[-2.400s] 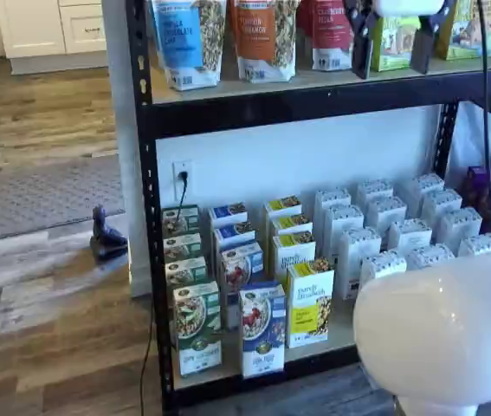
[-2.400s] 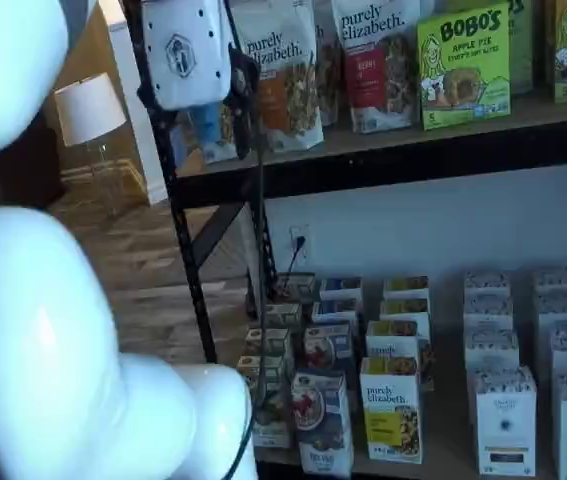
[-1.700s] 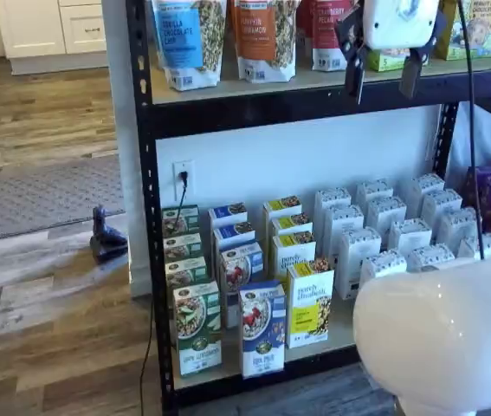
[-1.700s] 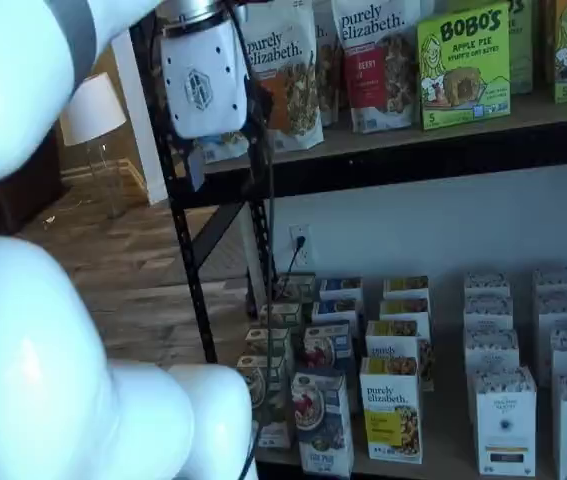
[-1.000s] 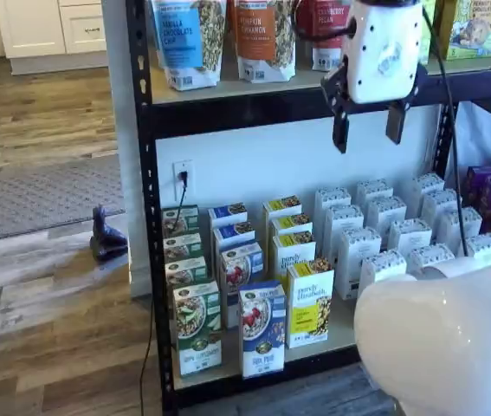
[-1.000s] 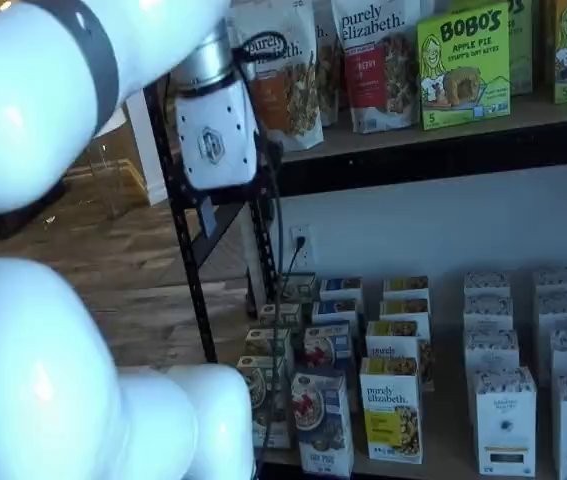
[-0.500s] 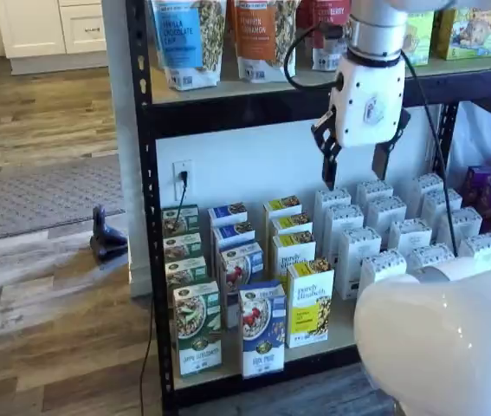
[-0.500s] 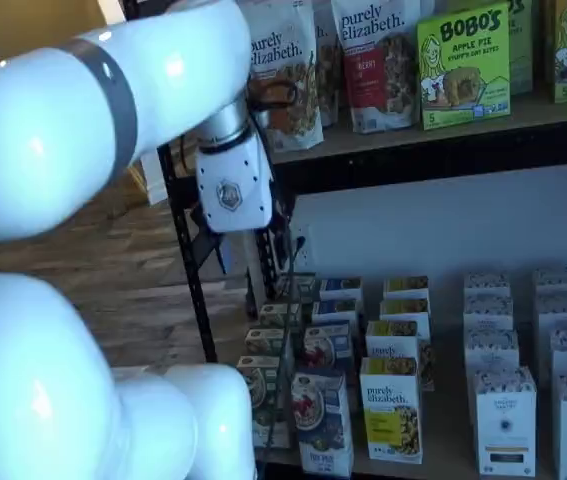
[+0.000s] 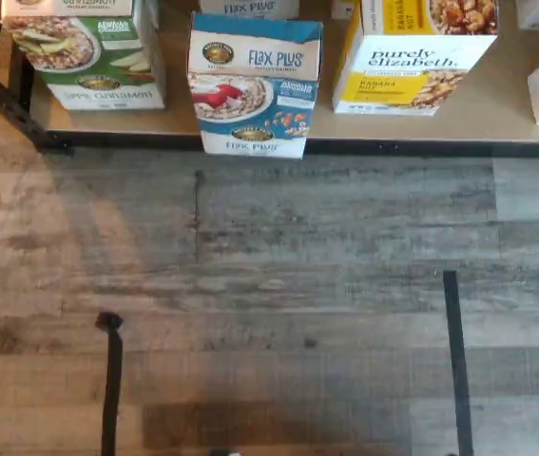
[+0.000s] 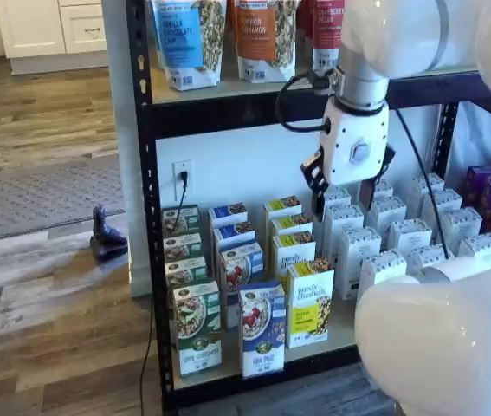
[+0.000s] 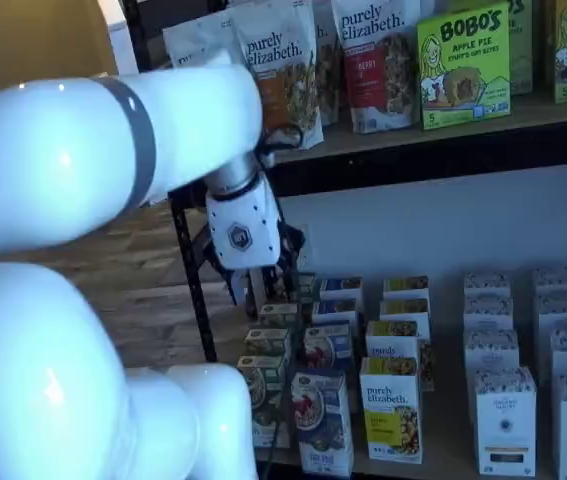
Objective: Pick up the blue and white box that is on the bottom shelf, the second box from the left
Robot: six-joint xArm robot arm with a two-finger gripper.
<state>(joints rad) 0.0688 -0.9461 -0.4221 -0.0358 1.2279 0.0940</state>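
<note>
Hanging spread and empty, the gripper [image 10: 344, 201] sits over the floor in front of the bottom shelf [image 10: 254, 374].

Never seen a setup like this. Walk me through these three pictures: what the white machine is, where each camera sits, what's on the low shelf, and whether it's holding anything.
The white machine is a robot arm; its gripper is the white block with two black fingers, and the jaws stand open and empty, in mid-air out in front of the cartons. Both shelf views come from fixed cameras facing the rack. The wrist view comes from a camera on the arm, looking down at the floor and the front edge of the bottom shelf. That shelf holds rows of cartons: the blue and white box, front of its row, stands between a green and white carton and a yellow-fronted carton. Nothing is held yet.
</note>
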